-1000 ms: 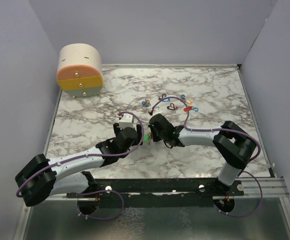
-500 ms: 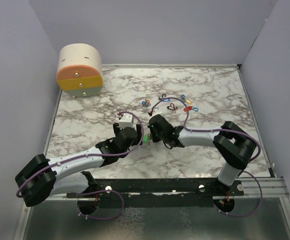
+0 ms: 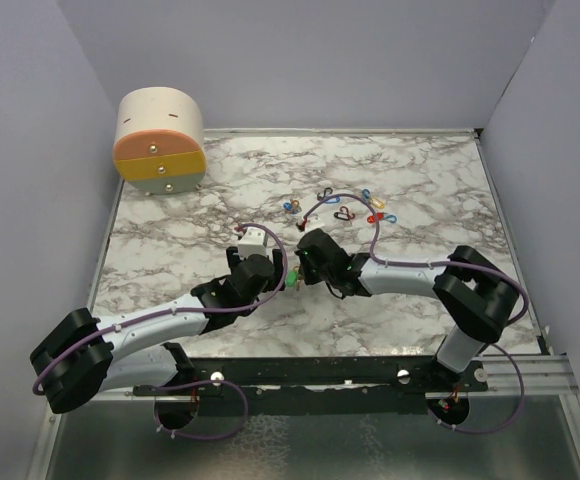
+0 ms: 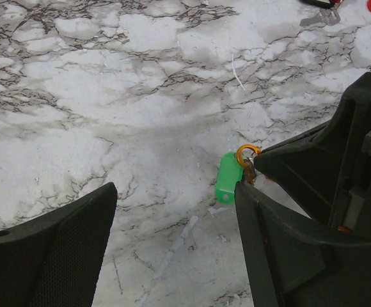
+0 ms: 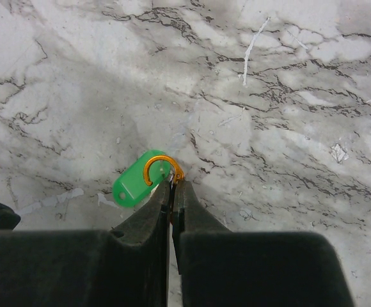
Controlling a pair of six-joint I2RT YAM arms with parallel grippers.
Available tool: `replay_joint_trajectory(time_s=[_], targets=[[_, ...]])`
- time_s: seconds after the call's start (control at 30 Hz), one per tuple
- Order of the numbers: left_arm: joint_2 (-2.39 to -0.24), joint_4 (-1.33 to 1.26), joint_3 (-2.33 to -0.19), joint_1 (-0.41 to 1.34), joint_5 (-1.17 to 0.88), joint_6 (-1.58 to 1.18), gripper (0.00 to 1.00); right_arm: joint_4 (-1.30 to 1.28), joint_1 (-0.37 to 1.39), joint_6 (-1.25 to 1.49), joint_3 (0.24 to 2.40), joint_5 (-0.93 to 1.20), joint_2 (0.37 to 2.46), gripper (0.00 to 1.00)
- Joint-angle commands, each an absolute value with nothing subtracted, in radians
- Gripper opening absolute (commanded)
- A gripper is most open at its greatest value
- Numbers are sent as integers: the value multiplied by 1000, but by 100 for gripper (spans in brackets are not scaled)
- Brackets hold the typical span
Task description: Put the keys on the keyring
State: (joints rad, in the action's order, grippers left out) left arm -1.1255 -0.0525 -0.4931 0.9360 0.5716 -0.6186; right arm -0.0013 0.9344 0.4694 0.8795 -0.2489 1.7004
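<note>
Fingers on the right gripper (image 5: 172,185) are squeezed fully together, and pinched at their very tips is one end of a thin orange loop clip (image 5: 160,162). Rest of that loop curls out over the end of the green key (image 5: 133,183), whose plastic tag lies flat on the marble table (image 5: 288,128), angled down and left in the right wrist view. Can't tell whether the loop actually goes through the tag's hole or just sits on top of it.

Left gripper (image 4: 176,192) is spread wide, gripping nothing, low over the table. From its own camera the green key (image 4: 228,179) sits just inside its right-hand finger, with the orange loop clip (image 4: 247,152) at the tag's top end, touching the other arm's dark tips.

From the top camera both grippers meet nose to nose mid-table, the green key (image 3: 292,292) between them. Other keys (image 3: 342,207) are scattered in a little cluster farther back, well apart from the grippers. Round drawer unit (image 3: 160,140) sits at the far left corner.
</note>
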Motion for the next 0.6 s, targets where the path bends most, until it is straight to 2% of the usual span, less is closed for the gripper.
replay_joint_trajectory(time_s=[0.0, 0.57], targets=[[-1113, -71, -478, 931, 560, -623, 77, -17, 948, 487, 862, -283, 1657, 1], [-1108, -71, -476, 927, 556, -623, 77, -32, 948, 532, 873, -363, 1671, 1]])
